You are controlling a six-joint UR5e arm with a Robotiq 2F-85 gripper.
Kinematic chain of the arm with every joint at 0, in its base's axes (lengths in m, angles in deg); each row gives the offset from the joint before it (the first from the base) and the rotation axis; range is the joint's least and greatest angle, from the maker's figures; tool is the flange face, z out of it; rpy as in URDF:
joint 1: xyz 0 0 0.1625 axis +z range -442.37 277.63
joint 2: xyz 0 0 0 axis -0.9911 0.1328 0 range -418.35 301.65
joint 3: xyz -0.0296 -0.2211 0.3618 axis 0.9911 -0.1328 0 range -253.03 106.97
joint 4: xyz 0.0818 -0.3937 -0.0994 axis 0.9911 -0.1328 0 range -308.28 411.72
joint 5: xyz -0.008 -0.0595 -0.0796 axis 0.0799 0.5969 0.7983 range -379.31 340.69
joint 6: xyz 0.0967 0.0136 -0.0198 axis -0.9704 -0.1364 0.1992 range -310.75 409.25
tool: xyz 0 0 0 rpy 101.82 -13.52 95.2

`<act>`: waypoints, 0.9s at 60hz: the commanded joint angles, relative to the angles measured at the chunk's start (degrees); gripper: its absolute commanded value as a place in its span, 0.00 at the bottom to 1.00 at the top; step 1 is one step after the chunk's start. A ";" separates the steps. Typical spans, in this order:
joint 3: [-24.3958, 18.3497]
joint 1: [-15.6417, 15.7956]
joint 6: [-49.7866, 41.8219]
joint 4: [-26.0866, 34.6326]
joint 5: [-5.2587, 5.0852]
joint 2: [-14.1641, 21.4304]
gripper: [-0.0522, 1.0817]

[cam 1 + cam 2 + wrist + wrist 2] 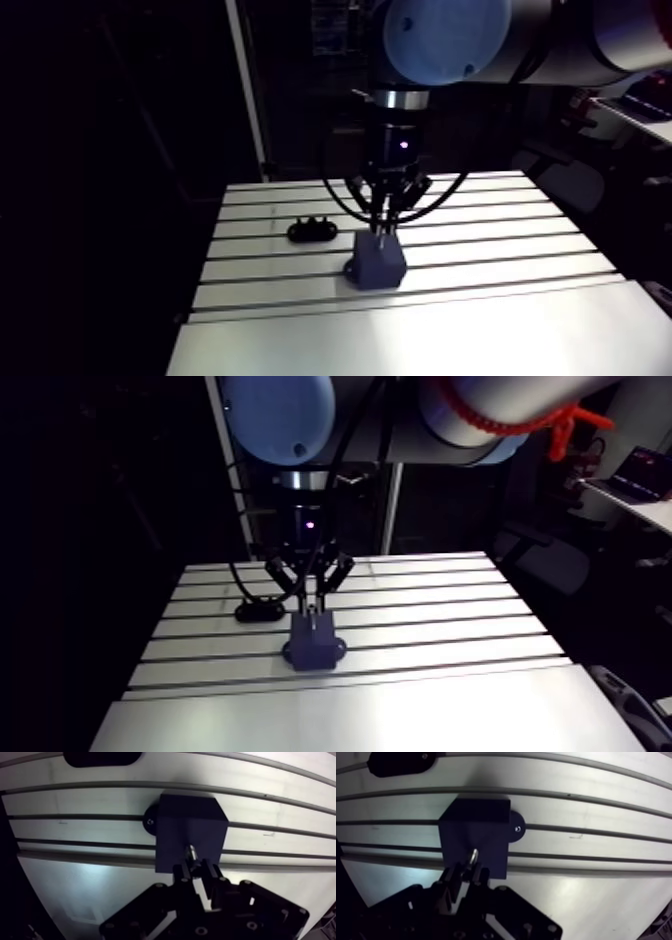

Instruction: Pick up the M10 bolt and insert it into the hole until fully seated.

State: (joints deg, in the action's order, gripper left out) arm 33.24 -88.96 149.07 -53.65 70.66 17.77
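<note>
While our gripper (197,871) is clamping the M10 bolt (191,851) between its fingers, we are holding it tip-down over the top face of the dark block (190,822) on the slotted table (480,250). At the block's ten o'clock, a black holder (312,231) is lying well apart.

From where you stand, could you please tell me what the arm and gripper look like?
The grey tubular arm has a round light-blue joint cap and a silver wrist ring. The black two-finger gripper carries a small purple light.
</note>
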 commanded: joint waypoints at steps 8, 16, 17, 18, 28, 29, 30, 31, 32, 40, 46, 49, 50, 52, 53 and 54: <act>0.12 0.00 0.07 -0.06 -0.02 -0.24 1.00; 0.21 0.00 0.07 -0.06 -0.02 -0.23 1.00; 0.29 0.00 0.07 -0.06 -0.02 -0.23 1.00; 0.29 0.00 0.07 -0.06 -0.02 -0.23 1.00; 0.38 0.00 0.15 -0.06 -0.18 -0.23 0.99; 0.38 0.00 0.15 -0.06 -0.18 -0.23 0.99; 0.39 0.07 0.23 0.01 -0.19 -0.23 0.97; 0.39 0.07 0.23 0.01 -0.19 -0.23 0.97; 0.46 0.09 0.32 -0.05 -0.19 -0.23 0.92; 0.89 0.17 0.58 -0.06 -0.11 -0.15 0.54; 1.18 0.18 1.16 -0.15 -0.11 -0.14 0.41; 1.27 0.10 1.46 -0.15 -0.03 -0.05 0.16; 1.27 0.10 1.46 -0.15 -0.03 -0.05 0.16; 1.27 0.09 1.32 -0.23 -0.02 0.02 0.06; 1.34 0.09 1.30 -0.39 -0.09 0.19 0.05; 1.34 0.09 1.30 -0.39 -0.09 0.19 0.05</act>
State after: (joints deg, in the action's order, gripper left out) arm 34.22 -88.85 149.96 -53.77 70.56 17.65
